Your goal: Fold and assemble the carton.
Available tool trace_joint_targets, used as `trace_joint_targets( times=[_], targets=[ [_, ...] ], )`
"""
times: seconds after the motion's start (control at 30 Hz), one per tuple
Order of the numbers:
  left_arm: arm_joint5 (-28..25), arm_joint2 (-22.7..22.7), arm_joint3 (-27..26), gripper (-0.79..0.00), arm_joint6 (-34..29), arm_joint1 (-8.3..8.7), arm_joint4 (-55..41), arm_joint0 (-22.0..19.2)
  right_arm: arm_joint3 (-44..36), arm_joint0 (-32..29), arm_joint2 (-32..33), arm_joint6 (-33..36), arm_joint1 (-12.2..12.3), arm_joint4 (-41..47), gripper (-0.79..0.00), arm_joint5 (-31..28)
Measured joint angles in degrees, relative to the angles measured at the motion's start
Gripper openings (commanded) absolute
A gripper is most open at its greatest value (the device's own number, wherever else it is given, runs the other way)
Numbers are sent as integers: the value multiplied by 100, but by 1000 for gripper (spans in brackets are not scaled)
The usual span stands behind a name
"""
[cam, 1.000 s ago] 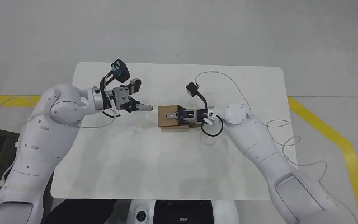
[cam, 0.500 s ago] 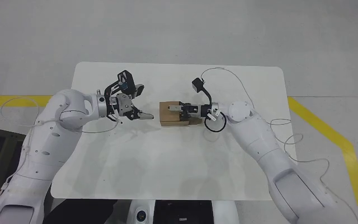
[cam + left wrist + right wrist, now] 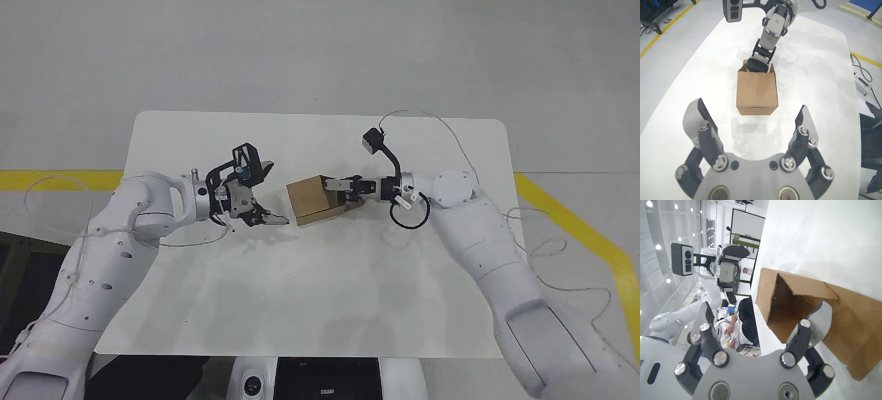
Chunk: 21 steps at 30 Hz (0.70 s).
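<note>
I saw the carton [image 3: 316,200] opening toward the right gripper [image 3: 338,188].
It was spread, one finger inside; the left gripper [image 3: 274,218] gaped empty nearby.

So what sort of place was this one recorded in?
Probably a robotics lab or test hall. A plain white table stands on a pale floor marked with yellow lines. Behind it the right wrist view shows rows of ceiling lights and a green metal frame.
</note>
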Motion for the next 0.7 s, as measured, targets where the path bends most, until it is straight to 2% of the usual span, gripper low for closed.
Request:
trace_joint_targets(
  times=[0.17,0.2,0.27,0.33,0.47,0.7],
  targets=[
    [211,147,-27,0,70,-44,94,33,-1036,-239,258,80,174,-288,0,355],
    [263,178,-28,0,46,-52,107,42,-1390,-378,370,111,244,-425,-49,492],
    [359,224,-28,0,6,-65,125,53,-1956,-621,557,41,345,-663,-449,711],
    [458,277,-26,0,-27,-82,146,55,-2589,-917,771,-135,448,-1001,-785,967],
    [608,362,2,0,-23,-116,210,32,-3450,-1380,1114,-372,585,-1468,-785,1278],
    [724,501,57,0,67,-175,348,-12,-3482,-1395,1134,-384,591,-1481,-785,1281]
  ],
)
